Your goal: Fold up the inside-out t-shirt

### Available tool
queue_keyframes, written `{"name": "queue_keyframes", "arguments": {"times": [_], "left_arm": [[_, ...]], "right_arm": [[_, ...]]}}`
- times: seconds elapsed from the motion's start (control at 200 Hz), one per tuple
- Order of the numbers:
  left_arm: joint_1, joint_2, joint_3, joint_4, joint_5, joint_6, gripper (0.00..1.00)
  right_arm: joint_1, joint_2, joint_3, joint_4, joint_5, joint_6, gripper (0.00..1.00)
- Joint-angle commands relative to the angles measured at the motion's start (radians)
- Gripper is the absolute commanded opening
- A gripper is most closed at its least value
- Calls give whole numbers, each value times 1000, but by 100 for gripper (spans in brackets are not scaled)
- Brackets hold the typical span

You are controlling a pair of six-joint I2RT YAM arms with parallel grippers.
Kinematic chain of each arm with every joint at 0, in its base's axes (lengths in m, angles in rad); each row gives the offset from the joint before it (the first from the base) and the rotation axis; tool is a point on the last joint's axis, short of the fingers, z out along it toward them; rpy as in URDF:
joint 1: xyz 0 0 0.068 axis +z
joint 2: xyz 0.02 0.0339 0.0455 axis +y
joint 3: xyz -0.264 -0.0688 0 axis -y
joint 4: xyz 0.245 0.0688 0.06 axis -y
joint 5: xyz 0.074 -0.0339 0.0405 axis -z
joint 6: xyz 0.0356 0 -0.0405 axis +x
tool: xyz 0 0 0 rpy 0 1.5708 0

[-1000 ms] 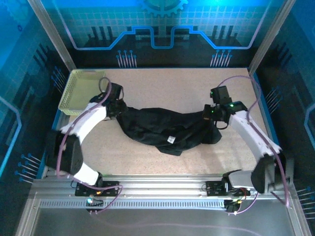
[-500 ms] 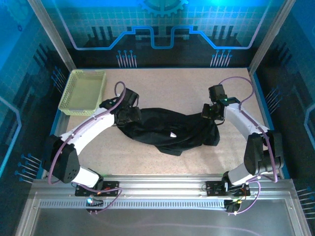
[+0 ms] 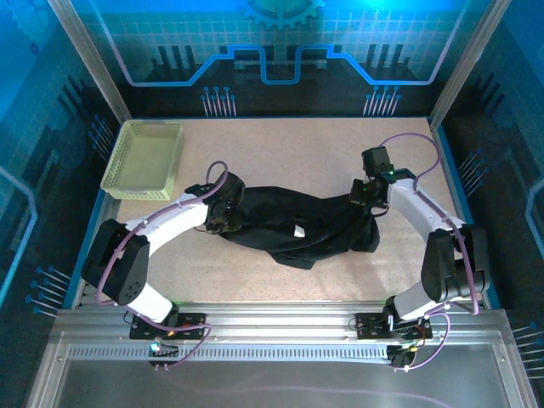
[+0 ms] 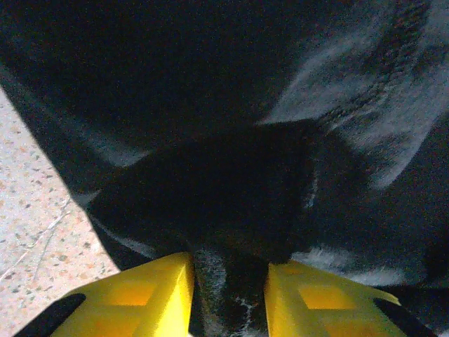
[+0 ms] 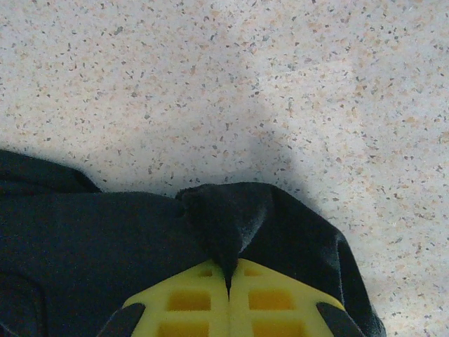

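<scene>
Finds the inside-out t-shirt [image 3: 297,228] bunched in a band across the table [image 3: 280,144], not yet folded. Has the left gripper [image 3: 223,212], newly slid in from the basket [image 3: 144,157] side, narrowed on a dark fold, seemingly a fresh grip. Keeps the right gripper [image 3: 364,197] clamped tight on the opposite edge. Suggests spreading comes next.

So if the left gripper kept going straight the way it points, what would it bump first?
The soft black fabric t-shirt: a bunched fold lies right ahead of the left gripper, with cloth between its yellow fingers. How thick that fold is, I can't tell.
</scene>
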Motion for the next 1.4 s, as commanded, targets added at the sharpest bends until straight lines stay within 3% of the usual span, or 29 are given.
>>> {"name": "queue_keyframes", "arguments": {"times": [0.0,0.135,0.25,0.42,0.695,0.845,0.965,1.025,1.105,1.156,1.396], "left_arm": [[0,14,-7,37,-4,9,22],[8,-10,-18,62,-26,-2,5],[33,-58,-51,106,-5,-17,0],[66,-106,-72,125,10,-19,0],[75,-109,-74,132,35,-20,0],[77,-109,-73,134,32,-23,0],[76,-121,-76,141,32,-26,0],[76,-136,-78,146,29,-23,0],[85,-166,-69,144,38,-22,0],[95,-205,-52,133,38,-15,0],[126,-531,139,106,0,43,0]], "right_arm": [[-22,-4,-11,-15,34,15,10],[-41,-45,-43,-24,25,15,39],[-69,-83,-89,8,-70,0,51],[-56,-99,-126,36,-192,-2,52],[-13,-212,-183,17,-187,8,60],[12,-210,-182,-73,-136,34,53],[33,-209,-196,-77,-120,45,40],[33,-203,-196,-72,-108,45,31],[34,-215,-172,-96,-62,35,9],[32,-254,-139,-121,-41,23,0],[27,-541,214,-301,9,-90,0]]}}
